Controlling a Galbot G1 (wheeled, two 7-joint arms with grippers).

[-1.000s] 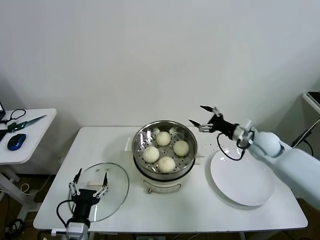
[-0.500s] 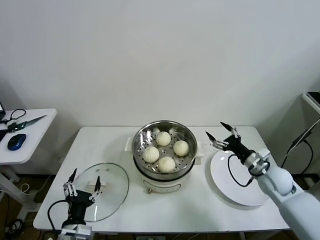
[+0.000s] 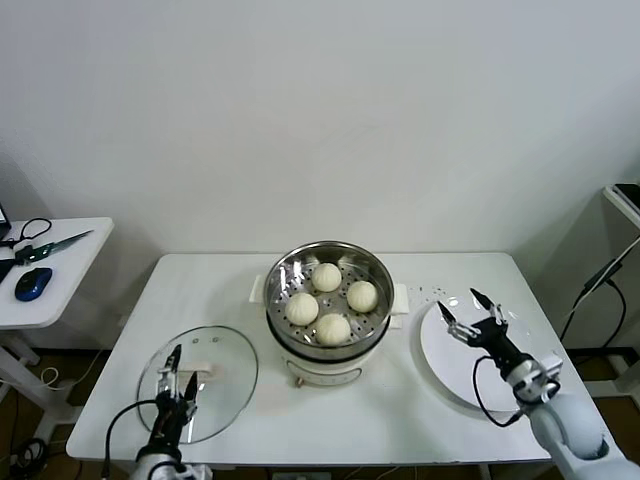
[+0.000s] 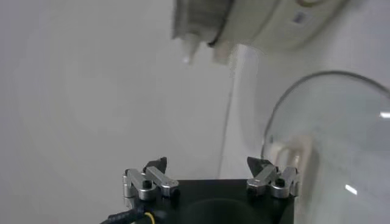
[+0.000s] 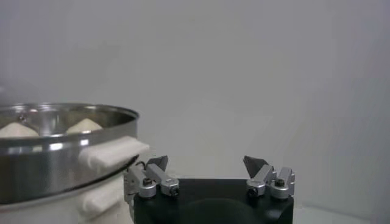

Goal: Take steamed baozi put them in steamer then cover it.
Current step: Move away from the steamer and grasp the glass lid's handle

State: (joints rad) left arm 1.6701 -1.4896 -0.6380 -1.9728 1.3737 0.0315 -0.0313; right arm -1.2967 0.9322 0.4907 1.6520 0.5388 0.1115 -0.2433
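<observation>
So the left claw (image 3: 177, 383) is hanging right over the near part of the cover (image 3: 199, 382), fingers spread and gripping nothing. In the left wrist view you can see both fingertips (image 4: 156, 165) apart with the glass of the cover (image 4: 341, 140) beside them and its white handle (image 4: 294, 154) close to one tip. The cover lies flat on the white bench (image 3: 210, 290), to the left of the steamer (image 3: 329, 300) and a bit nearer the robot, not touching it.

The right claw (image 3: 471, 314) is also released, prongs wide, sitting above the left part of the flat white plate (image 3: 500, 375) on the right side of the bench. From its own wrist view the right claw (image 5: 206, 162) has nothing between its tips, and the steamer's shiny rim (image 5: 61, 115) shows nearby with a white side handle (image 5: 113, 153) sticking out toward it.

All four baozi (image 3: 332, 329) are in the steamer on the perforated tray, one at the back, one left, one right, one front. The pot is uncovered.

Off to the far left there's a small side table (image 3: 70, 255) with a blue mouse (image 3: 33, 283) and scissors (image 3: 52, 245) on it
</observation>
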